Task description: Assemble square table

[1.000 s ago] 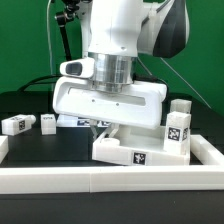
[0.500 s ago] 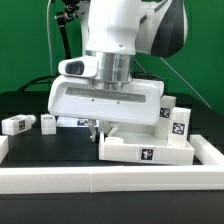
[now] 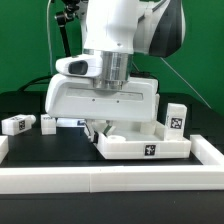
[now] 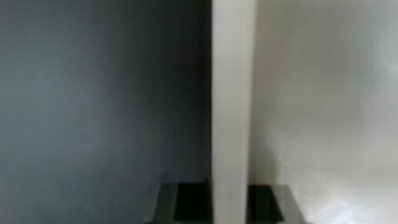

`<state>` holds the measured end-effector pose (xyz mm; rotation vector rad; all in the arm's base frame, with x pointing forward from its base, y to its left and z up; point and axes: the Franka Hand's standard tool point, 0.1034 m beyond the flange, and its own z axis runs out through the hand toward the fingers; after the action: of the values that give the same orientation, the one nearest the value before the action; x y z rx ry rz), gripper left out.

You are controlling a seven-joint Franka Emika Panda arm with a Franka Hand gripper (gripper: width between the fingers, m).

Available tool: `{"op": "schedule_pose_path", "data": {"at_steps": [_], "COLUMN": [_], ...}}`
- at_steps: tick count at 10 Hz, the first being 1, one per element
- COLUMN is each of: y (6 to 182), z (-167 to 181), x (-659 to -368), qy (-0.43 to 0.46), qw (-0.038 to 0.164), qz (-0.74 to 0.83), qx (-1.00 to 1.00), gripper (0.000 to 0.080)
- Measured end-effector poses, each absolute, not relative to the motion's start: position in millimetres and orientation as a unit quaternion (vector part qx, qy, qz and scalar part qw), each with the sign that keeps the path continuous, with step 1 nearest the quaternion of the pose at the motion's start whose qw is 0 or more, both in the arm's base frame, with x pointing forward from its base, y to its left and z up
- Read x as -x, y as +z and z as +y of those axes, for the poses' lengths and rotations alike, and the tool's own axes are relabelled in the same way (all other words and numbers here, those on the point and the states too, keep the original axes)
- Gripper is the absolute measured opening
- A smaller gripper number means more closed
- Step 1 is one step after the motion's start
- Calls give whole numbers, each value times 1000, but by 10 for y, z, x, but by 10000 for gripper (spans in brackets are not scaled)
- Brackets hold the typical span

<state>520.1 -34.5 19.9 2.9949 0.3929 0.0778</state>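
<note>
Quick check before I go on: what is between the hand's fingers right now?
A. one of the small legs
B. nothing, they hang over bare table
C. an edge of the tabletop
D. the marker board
C: in the wrist view a white edge of the tabletop runs straight between the two dark fingers, and the exterior view shows the hand down at that slab's end.

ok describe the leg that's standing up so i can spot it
Find the large white square slab below the arm. At its corner on the exterior view's right stands a small white block leg. It is upright beside the slab, tag facing the camera, and a second leg stands at the far corner, partly hidden behind the hand; the other legs lie on the exterior view's left.
</note>
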Motion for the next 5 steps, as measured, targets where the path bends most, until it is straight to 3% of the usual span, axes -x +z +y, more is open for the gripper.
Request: {"op": "schedule_pose_path", "data": {"at_steps": [2,5], "y": [241,274], "z": [-294,-242], "x": [-5382,-5637], "qy": [37,31], "qw": [80,93], "qz": [239,385], "qx": [-967,-918], "gripper": [61,63]}}
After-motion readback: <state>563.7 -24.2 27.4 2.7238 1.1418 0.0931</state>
